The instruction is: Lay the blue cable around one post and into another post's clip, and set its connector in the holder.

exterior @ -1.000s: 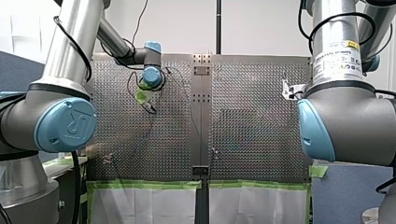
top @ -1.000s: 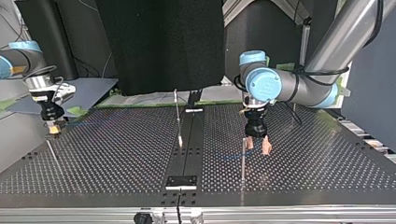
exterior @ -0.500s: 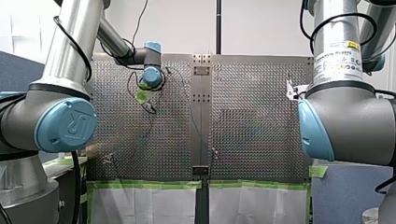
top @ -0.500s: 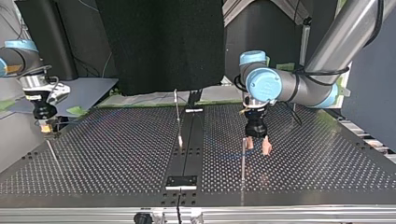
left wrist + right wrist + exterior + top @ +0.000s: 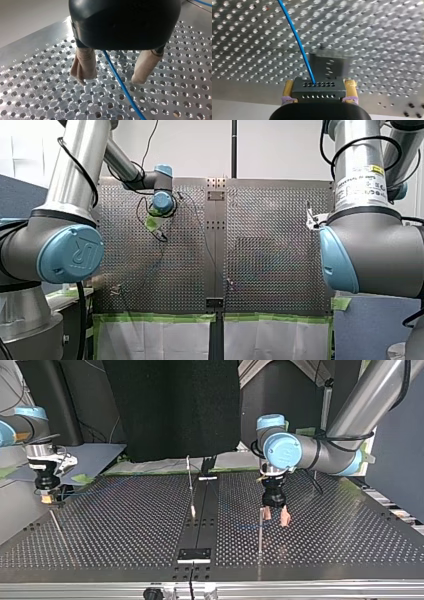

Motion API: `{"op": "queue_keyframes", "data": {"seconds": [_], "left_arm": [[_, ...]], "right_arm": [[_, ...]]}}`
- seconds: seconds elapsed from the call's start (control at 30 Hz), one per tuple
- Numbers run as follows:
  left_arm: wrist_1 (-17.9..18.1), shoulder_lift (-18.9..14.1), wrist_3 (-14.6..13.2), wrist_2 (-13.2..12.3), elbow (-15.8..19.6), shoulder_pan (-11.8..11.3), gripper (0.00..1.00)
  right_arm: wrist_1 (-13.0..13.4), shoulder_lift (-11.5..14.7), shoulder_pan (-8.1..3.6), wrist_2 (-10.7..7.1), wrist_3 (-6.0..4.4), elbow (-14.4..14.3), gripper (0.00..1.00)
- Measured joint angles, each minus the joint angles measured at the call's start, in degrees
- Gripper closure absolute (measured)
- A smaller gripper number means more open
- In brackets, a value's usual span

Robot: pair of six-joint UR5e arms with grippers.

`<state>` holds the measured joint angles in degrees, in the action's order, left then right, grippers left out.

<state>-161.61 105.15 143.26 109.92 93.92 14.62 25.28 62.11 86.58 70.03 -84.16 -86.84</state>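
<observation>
**Blue cable with connector, two grippers, perforated table**

**Left gripper** (image 5: 110, 80). The body is black and the two fingers (image 5: 83, 66) carry beige pads. The fingers are set wide apart and nothing is clasped. The tips are held close to the table (image 5: 37, 82); whether they touch it cannot be told. The blue cable (image 5: 119, 82) is seen running between the fingers, with a gap on either side. In the top view this gripper is found right of the middle, just beside a thin upright post (image 5: 260, 532).

**Right gripper** (image 5: 320, 87). The yellow pads (image 5: 287, 88) are closed on the connector (image 5: 318, 88), which is gripped at its two ends. The connector is a flat black block with rows of small holes. The cable is seen leaving the connector's upper face and running away low over the table. A dark block (image 5: 328, 65) is seen just ahead of the connector, blurred; whether the two touch cannot be told. In the top view this gripper is placed at the far left corner of the table, above the surface. A second post (image 5: 56, 524) is found near it, toward the near edge.

**Other fittings.** A third post (image 5: 190, 485) is seen at the middle of the top view, beside the dark centre strip (image 5: 200, 525). A small black plate (image 5: 195, 555) is fixed on that strip near the near edge. In the front view the right gripper is mostly hidden behind its own arm.
</observation>
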Motion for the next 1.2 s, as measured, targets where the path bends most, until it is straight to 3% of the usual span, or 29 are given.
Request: {"op": "queue_keyframes", "data": {"seconds": [0.13, 0.4, 0.53, 0.7, 0.97, 1.2], "left_arm": [[0.0, 0.0, 0.0, 0.0, 0.0, 0.0, 0.0], [0.1, 0.0, 0.0, 0.0, 0.0, 0.0, 0.0], [0.0, 0.0, 0.1, -0.1, 0.0, 0.0, 0.0], [0.0, 0.0, 0.2, -0.2, 0.0, -0.1, 0.0], [0.0, 0.0, 0.2, -0.2, 0.0, -0.1, 0.0], [0.0, 0.0, 0.2, -0.5, 0.0, -0.2, 0.0]], "right_arm": [[0.2, -0.7, 0.54, 0.74, 0.09, 0.6, 0.75], [0.3, -1.1, 1.64, 0.4, -0.37, 1.7, 0.75], [0.5, -1.1, 1.91, -0.5, -1.44, 1.8, 0.75], [-0.5, -1.0, 1.56, -2.58, -2.88, 1.8, 0.75], [-2.0, -0.6, 0.78, -3.84, -3.33, 1.8, 0.75], [-0.5, -0.6, 0.54, -4.17, -3.63, 1.8, 0.75]]}}
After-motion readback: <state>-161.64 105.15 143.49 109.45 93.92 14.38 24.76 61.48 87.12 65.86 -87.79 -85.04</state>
